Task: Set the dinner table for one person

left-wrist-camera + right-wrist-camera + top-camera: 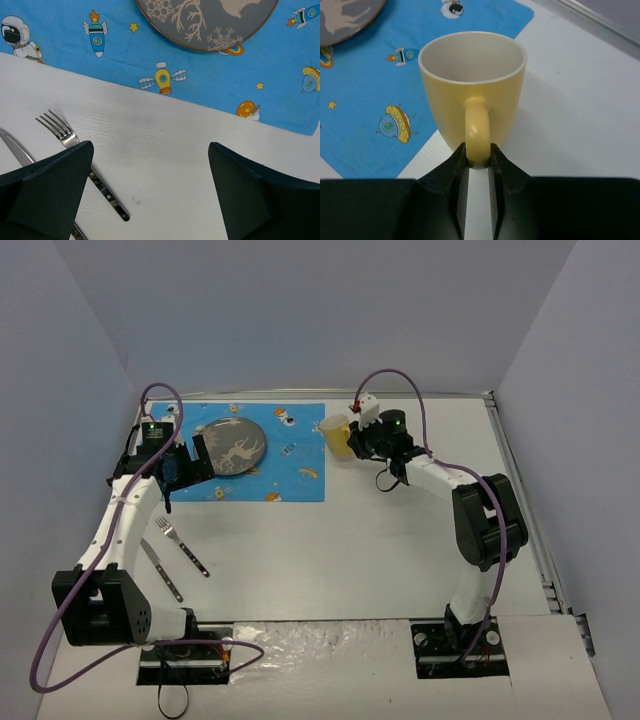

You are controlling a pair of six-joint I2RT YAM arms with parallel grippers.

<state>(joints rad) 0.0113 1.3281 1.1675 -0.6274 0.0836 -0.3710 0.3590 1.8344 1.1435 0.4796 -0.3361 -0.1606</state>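
The white dinner table (400,540) carries a blue cartoon-print mat (295,480) with a grey reindeer-print plate (230,445) on its left half. My right gripper (353,440) is shut on the handle of a yellow mug (337,434). It holds the mug upright at the mat's right edge, as the right wrist view shows (472,85). My left gripper (190,466) is open and empty over the mat's near left edge. A fork (182,546) and a knife (160,570) lie on the table nearer to me. The fork (60,131) shows beside my left finger.
The table's metal edge strip (520,480) runs along the right side. Purple cables loop over both arms. Grey walls enclose the table on three sides. Bare white table (150,145) lies between the mat and the cutlery.
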